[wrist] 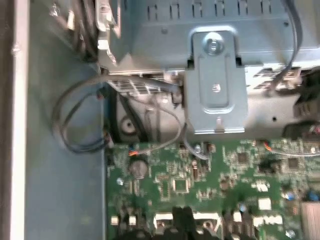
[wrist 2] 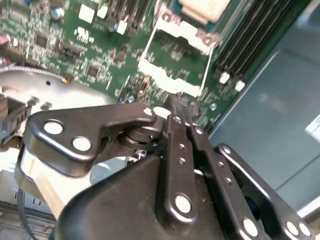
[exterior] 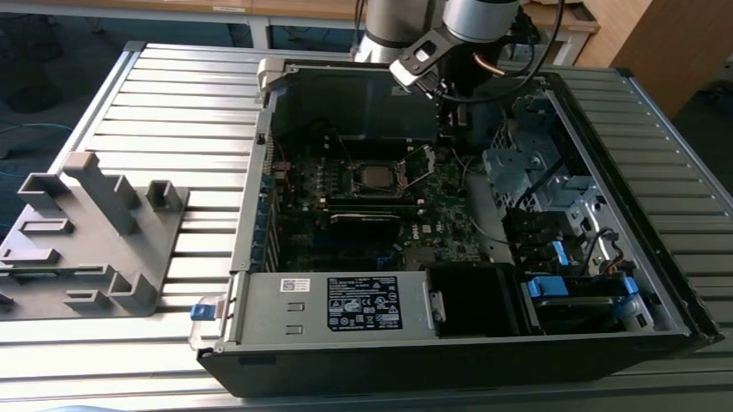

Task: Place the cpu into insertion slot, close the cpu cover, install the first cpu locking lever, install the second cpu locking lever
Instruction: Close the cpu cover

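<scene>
- The cpu (exterior: 372, 178) lay flat in its socket near the centre of the exterior view, a dull silver-grey square against the green motherboard (exterior: 452, 227). Seated that way, I judged the placing step done.
- The cpu cover (wrist 2: 167, 79), a silvery frame with a square opening, stood raised off the socket just to the exterior view's right of the chip. It left the chip's metal top bare, so the closing step looked not yet done.
- The gripper (wrist 2: 182, 104) had its fingers pressed together with nothing visible between them, the tips just beside the cover's free edge. Whether they touched it I could not tell. A narrow closed tip seemed suited to nudging a thin plate rather than grasping it.
- The arm hung into the open computer case (exterior: 244, 257) from the upper middle of the exterior view.
- A grey fixture (exterior: 92, 232) rested on the slatted table (exterior: 172, 112) at the left, well apart.
</scene>
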`<action>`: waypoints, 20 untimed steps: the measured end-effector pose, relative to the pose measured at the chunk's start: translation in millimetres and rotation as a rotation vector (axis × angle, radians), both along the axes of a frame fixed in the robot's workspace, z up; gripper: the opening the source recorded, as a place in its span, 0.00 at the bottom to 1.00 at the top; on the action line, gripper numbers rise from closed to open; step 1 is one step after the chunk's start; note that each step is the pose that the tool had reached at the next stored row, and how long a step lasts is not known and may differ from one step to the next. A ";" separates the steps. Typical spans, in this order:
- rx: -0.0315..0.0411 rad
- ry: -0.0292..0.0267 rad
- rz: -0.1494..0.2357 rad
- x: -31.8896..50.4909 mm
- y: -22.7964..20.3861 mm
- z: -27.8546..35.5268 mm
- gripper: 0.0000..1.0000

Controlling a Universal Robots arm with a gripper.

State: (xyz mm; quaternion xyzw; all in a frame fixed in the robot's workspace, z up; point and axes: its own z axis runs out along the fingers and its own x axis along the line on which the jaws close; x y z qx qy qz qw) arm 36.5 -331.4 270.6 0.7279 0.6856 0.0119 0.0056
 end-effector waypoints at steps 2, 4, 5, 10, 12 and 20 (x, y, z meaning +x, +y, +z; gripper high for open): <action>0.0000 -0.0001 0.000 1.7 -0.1 -1.7 0.11; -0.0001 -0.0004 0.000 2.9 -0.6 -4.9 0.11; -0.0001 -0.0005 0.000 4.0 -0.7 -6.2 0.11; -0.0002 -0.0004 0.000 6.9 -1.5 -11.0 0.11; -0.0001 -0.0005 0.000 8.1 -2.2 -12.8 0.11; -0.0001 -0.0005 0.000 9.5 -3.5 -25.6 0.11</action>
